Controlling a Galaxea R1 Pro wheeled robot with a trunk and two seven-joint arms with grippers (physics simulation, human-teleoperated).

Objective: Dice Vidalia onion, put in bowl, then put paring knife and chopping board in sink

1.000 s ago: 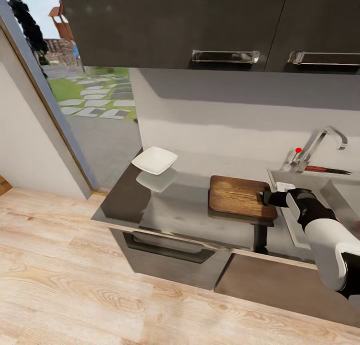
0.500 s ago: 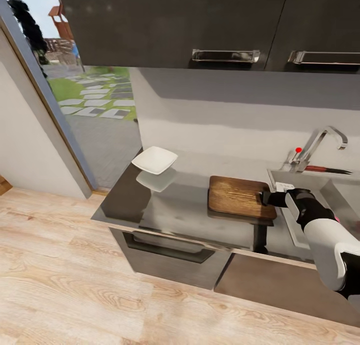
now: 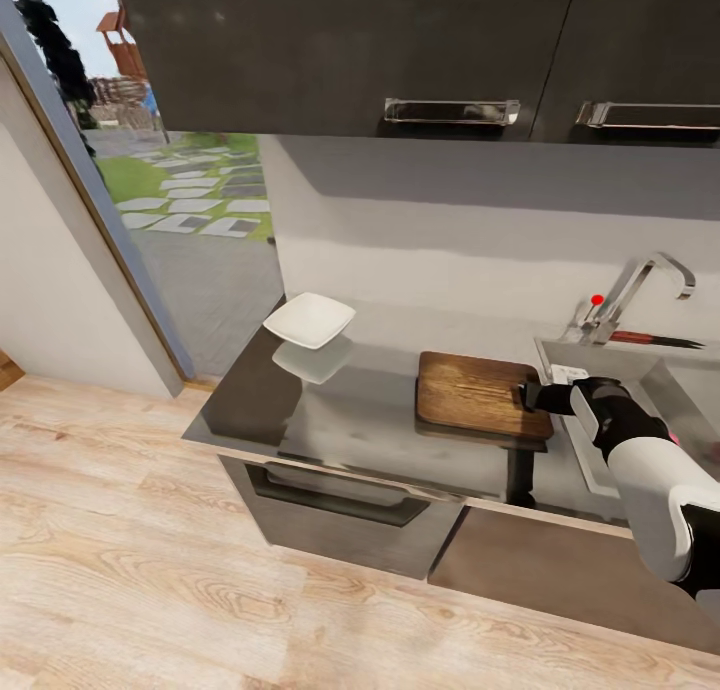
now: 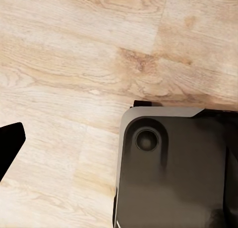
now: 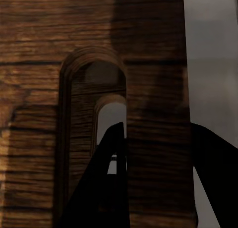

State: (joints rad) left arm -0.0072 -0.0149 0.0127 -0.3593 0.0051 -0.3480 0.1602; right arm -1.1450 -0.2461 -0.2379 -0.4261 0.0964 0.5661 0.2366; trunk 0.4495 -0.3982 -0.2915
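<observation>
Right tool (image 3: 528, 397) sits at centre right, clamped on the chopping board's (image 3: 475, 394) slotted end on the tabletop (image 3: 340, 410); left tool's state cannot be told.

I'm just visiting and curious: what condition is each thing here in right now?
chopping board: one end lifted off the countertop, gripped.
right gripper: shut on the board's slot end.
bowl: upright, empty.
paring knife: lying flat behind the sink.
</observation>
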